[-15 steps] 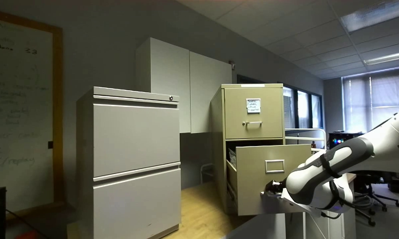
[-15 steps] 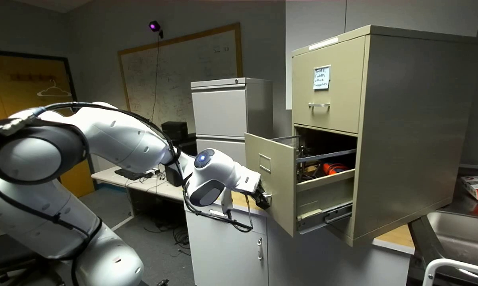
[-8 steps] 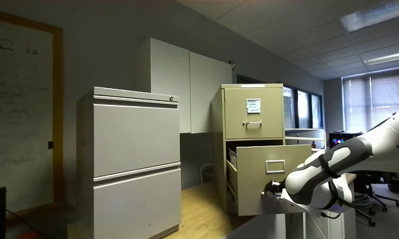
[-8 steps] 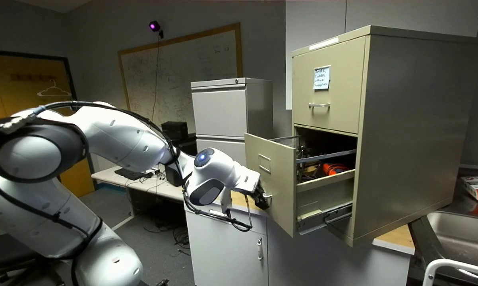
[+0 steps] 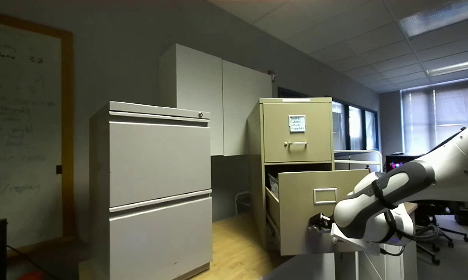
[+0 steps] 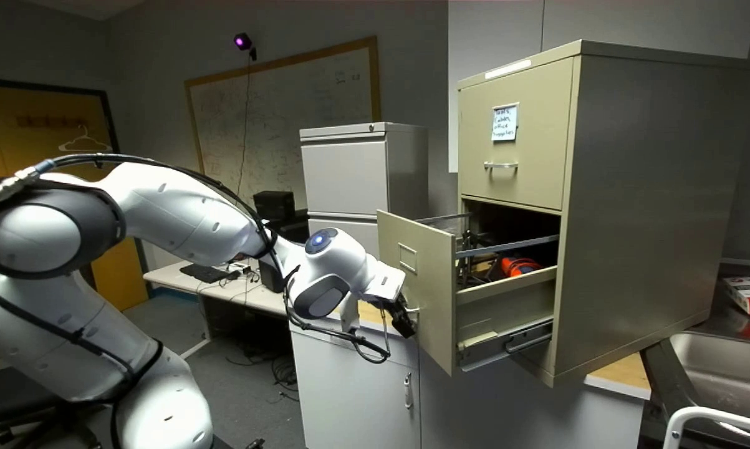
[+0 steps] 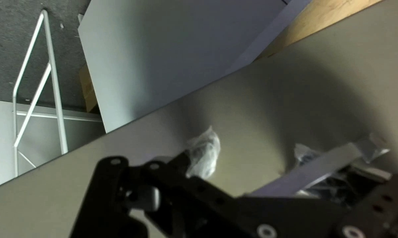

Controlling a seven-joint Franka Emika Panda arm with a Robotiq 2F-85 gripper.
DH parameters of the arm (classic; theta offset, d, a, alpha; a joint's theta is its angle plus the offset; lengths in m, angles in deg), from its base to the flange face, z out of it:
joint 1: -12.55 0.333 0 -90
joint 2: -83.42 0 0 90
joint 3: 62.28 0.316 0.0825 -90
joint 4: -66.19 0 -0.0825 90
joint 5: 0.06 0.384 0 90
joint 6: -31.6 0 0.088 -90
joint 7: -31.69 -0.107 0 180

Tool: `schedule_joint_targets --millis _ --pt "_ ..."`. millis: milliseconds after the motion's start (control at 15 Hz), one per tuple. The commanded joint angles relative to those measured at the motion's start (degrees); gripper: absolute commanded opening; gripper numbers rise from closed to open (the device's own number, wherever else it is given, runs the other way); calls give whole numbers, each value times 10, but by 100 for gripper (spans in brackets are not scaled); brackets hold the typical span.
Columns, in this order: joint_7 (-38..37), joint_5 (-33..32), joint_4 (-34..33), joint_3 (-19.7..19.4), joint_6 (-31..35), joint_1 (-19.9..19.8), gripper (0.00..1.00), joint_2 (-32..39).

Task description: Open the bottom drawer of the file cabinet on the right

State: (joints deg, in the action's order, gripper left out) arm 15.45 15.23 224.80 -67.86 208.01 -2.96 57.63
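the end effector (image 6: 404,318), fingers (image 7: 202,158) parted, seems to hook the handle (image 7: 313,171), presumably to pull the bottom drawer (image 6: 434,280) out.

In an exterior view, the lens looks roughly level past the nearby grey cabinet (image 5: 160,163), at eight o'clock, to the file cabinet (image 5: 298,137) at four and a far window (image 5: 440,116) at three. In an exterior view with the robot arm (image 6: 175,209) close at nine, it tips slightly down, sees the file cabinet's opposite side and takes in a distant whiteboard (image 6: 293,109) at eleven. Both exterior views share the cabinets, arm, whiteboard and bottom drawer (image 5: 296,214). The wrist view hugs that drawer's front, whose edge slants from eight to two, floor (image 7: 7,62) at ten.
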Motion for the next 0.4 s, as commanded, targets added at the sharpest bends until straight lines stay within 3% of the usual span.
schedule_joint_targets --millis 0,200,333 --pt "-38 -30 45 112 -95 -70 100 -53" --pt "-85 -62 15 206 -153 -163 100 -75" --pt "-136 -116 30 218 -182 -168 100 -119"
